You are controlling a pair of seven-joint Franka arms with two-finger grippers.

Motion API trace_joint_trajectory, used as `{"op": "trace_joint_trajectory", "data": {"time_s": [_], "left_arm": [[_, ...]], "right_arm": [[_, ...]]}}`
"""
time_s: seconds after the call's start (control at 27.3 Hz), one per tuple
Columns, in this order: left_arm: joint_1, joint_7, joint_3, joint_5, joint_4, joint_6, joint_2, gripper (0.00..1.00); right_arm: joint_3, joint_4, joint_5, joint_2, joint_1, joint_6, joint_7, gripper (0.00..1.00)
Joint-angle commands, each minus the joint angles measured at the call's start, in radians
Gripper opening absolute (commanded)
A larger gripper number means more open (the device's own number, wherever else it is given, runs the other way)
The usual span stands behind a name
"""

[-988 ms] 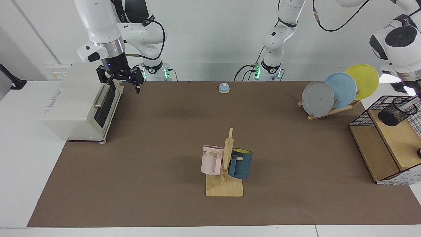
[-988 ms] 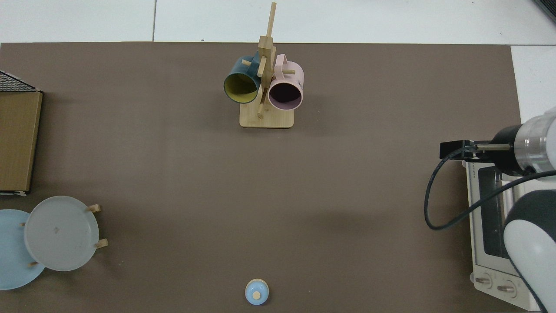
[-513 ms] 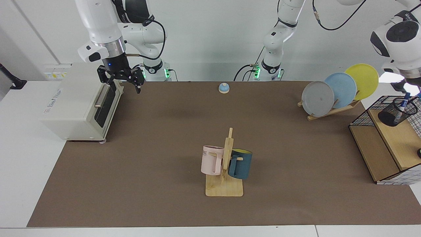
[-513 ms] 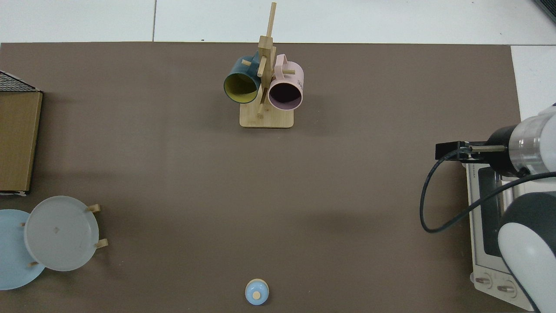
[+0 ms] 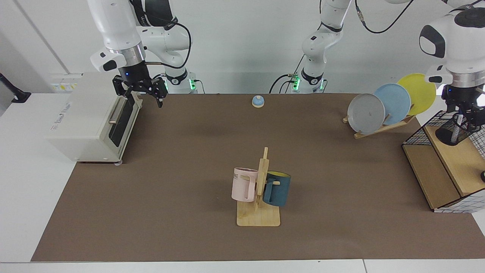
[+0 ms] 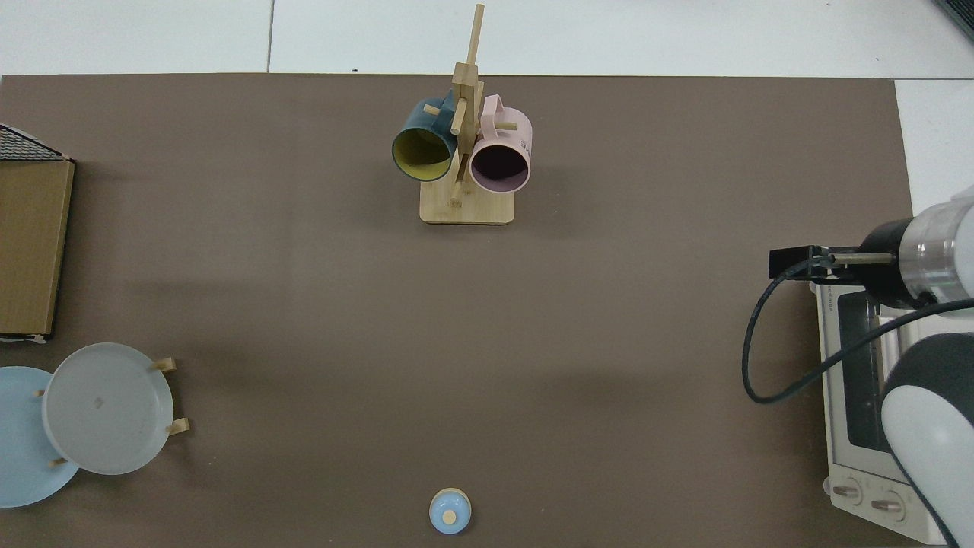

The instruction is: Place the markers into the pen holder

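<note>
Two grippers are in play. The left gripper (image 5: 463, 118) is poised directly above the small black wire-mesh pen holder (image 5: 453, 133), which sits on the upper wooden board of the black wire-grid shelf (image 5: 436, 161). A slim pale shaft, judged to be the white-barrelled marker (image 5: 459, 120), is seen at the holder's mouth between the fingers; whether it is gripped or already released cannot be told. The right gripper (image 5: 142, 92), fingers spread and nothing held, waits well away from the holder, above the door of the white toaster oven (image 5: 91, 119).

Several risks are judged possible. The light mesh cup could be tipped or dragged along the board if the fingers catch its rim on withdrawal. If the marker is left tilted, it could lean out or carry the cup over.

From the facing view the holder, marker and left gripper are shown; all of them are cut off in the top view, where only a corner of the shelf is seen. That view alone shows the oven's dials (image 6: 860, 498).
</note>
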Motion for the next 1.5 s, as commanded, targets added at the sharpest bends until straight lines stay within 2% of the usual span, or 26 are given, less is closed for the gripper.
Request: {"op": "trace_joint_trajectory", "data": {"time_s": [0.0,0.22,0.44,0.55,0.7,0.92,1.24,1.46], "left_arm": [[-0.081,-0.155,0.004,-0.033,-0.005,-0.061,-0.007,1.00],[-0.170,-0.407,0.003,-0.075,-0.007,-0.159,-0.015,1.00],[-0.219,-0.620,0.003,-0.170,-0.013,-0.199,-0.018,1.00],[-0.253,-0.784,0.003,-0.226,-0.011,-0.255,-0.023,1.00],[-0.267,-1.012,0.000,-0.274,-0.007,-0.331,-0.026,1.00],[-0.258,-1.180,-0.003,-0.377,-0.007,-0.383,-0.033,1.00],[-0.270,-1.381,-0.005,-0.460,-0.029,-0.417,-0.078,1.00],[-0.269,-1.399,-0.003,-0.510,-0.092,-0.401,-0.153,1.00]], "right_arm": [[0.007,0.011,-0.007,0.005,-0.034,-0.015,-0.018,1.00],[0.007,0.011,-0.007,0.005,-0.038,-0.015,-0.018,1.00],[0.007,0.011,-0.008,0.005,-0.038,-0.015,-0.018,1.00],[0.007,0.011,-0.008,0.005,-0.038,-0.015,-0.018,1.00],[0.007,0.011,-0.008,0.005,-0.037,-0.015,-0.018,1.00],[0.007,0.011,-0.008,0.005,-0.038,-0.015,-0.018,1.00],[0.007,0.011,-0.008,0.005,-0.037,-0.015,-0.018,1.00],[0.007,0.011,-0.008,0.005,-0.040,-0.015,-0.019,1.00]]}}
